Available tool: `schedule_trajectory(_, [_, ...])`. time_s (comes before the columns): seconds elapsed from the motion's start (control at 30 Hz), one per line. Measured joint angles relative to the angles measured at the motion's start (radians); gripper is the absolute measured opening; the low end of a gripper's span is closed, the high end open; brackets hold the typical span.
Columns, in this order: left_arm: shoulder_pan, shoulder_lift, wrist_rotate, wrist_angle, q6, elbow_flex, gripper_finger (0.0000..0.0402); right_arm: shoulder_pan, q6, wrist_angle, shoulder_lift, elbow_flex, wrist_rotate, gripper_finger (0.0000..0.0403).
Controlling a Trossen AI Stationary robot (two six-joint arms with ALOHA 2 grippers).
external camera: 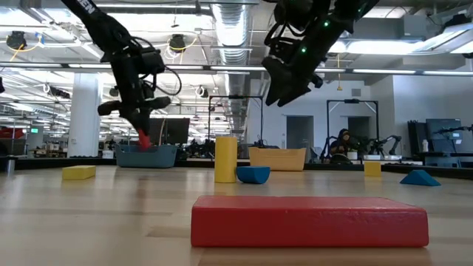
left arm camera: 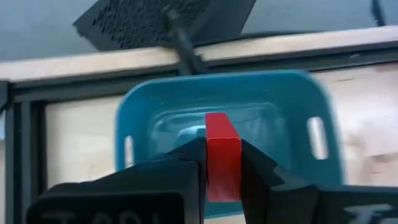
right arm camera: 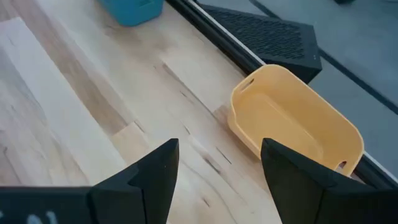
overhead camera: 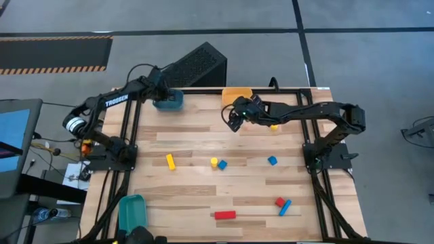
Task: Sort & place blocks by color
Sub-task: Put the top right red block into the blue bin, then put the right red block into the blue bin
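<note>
My left gripper [left arm camera: 222, 149] is at the table's far left, shut on a red block [left arm camera: 222, 134]. It is over the open blue bin [left arm camera: 280, 106], which stands at the far edge [overhead camera: 168, 102]. In the low view the red block [external camera: 143, 139] hangs just above the bin's rim [external camera: 146, 155]. My right gripper [overhead camera: 234, 120] hovers open above the table, on the near side of the orange-yellow bin [right arm camera: 292, 124], with nothing between its fingers [right arm camera: 158, 168]. Loose red, yellow and blue blocks lie flat on the wood, such as the red bar [overhead camera: 224, 215]. My left gripper pinches the red block between its two fingers, which press its two opposite side faces [left arm camera: 214, 165]. The fingers slant down toward the far edge. One end of the block sticks out past the fingertips. The block is lifted clear over the blue bin's opening.
A yellow bar [overhead camera: 170, 161], a yellow cylinder [overhead camera: 213, 161] and two blue blocks [overhead camera: 222, 165] [overhead camera: 272, 160] lie mid-table. A yellow block [overhead camera: 274, 126] lies under the right arm. A red block [overhead camera: 279, 201] and a blue bar [overhead camera: 285, 207] lie near right. A teal bin [overhead camera: 132, 210] stands near left.
</note>
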Motion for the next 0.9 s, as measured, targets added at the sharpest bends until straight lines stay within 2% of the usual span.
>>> schedule_trajectory(0.3, [0.009,0.129,0.043,-0.011,0.028,-0.008,0.0097,-0.062,0.014,-0.049,0.0,0.0,-0.069,0.0248])
schedule_trajectory(0.43, [0.008,0.139,0.051,-0.016,0.031,-0.009,0.0124,-0.066,0.016,-0.085,0.0,0.0,-0.097,0.0248])
schedule_trajectory(0.67, [0.005,0.087,0.075,-0.081,0.038,0.052,0.0154,-0.076,0.016,-0.132,-0.014,-0.002,-0.109,0.0248])
schedule_trajectory(0.9, [-0.04,-0.021,0.078,-0.087,0.091,0.167,0.0161,-0.147,0.023,-0.212,-0.061,-0.003,-0.2,0.0248])
